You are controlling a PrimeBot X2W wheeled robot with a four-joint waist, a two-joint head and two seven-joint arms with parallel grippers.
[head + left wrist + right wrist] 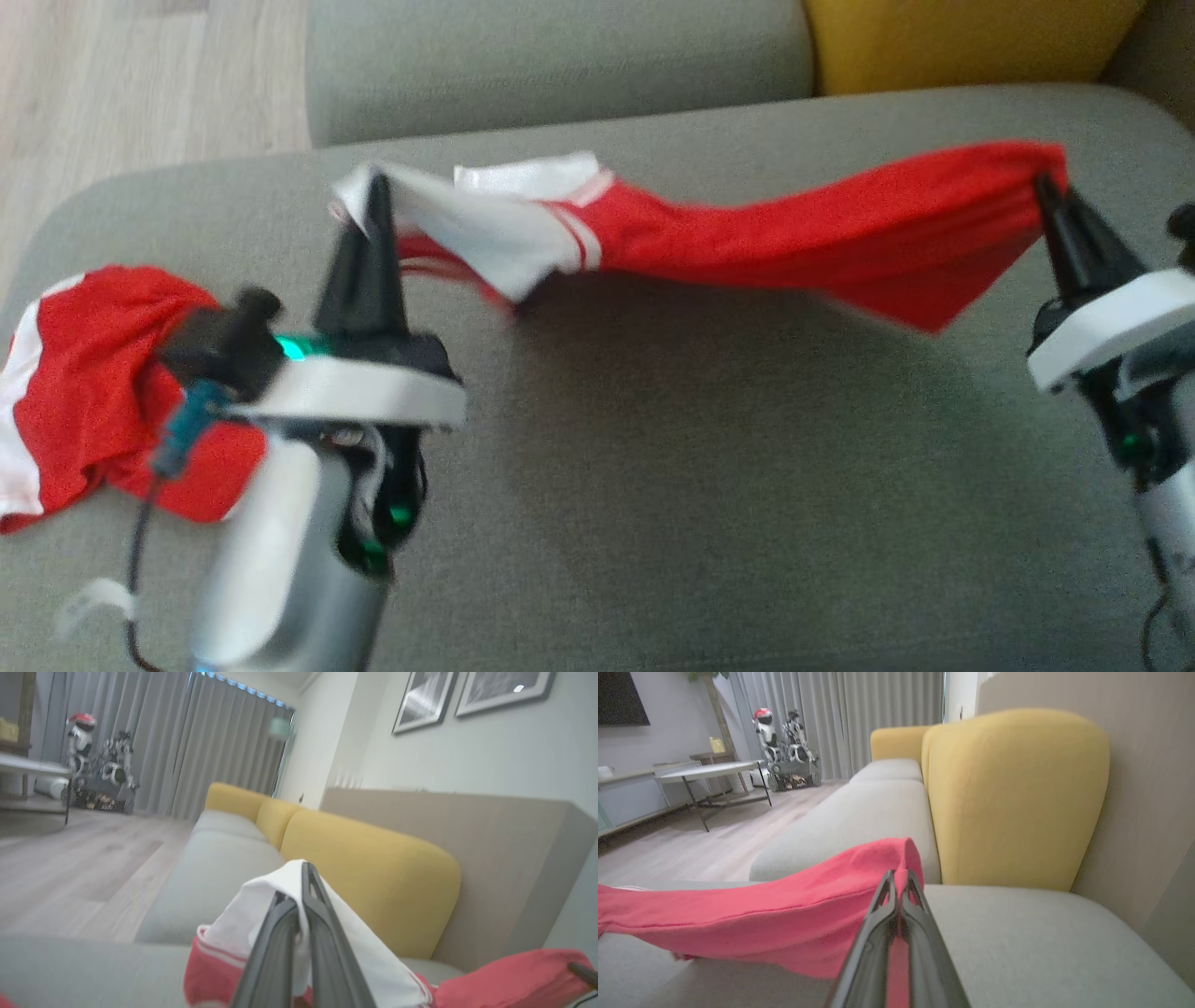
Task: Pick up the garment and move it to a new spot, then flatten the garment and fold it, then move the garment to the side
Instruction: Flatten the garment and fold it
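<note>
Left gripper (377, 191) pinching garment (794, 233) white end, right gripper (1046, 185) pinching red end; grey sofa seat (700, 467) beneath both, yellow back cushion (1013, 798) beyond fingertips.

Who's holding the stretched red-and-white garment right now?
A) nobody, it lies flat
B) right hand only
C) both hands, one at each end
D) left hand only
C: the left hand pinches the white end of the garment, the right hand its red end, and it sags between them above the sofa seat.

a home living room: grey sofa (878, 812), curtains (196, 742), framed pictures (423, 700), coffee table (710, 771).
</note>
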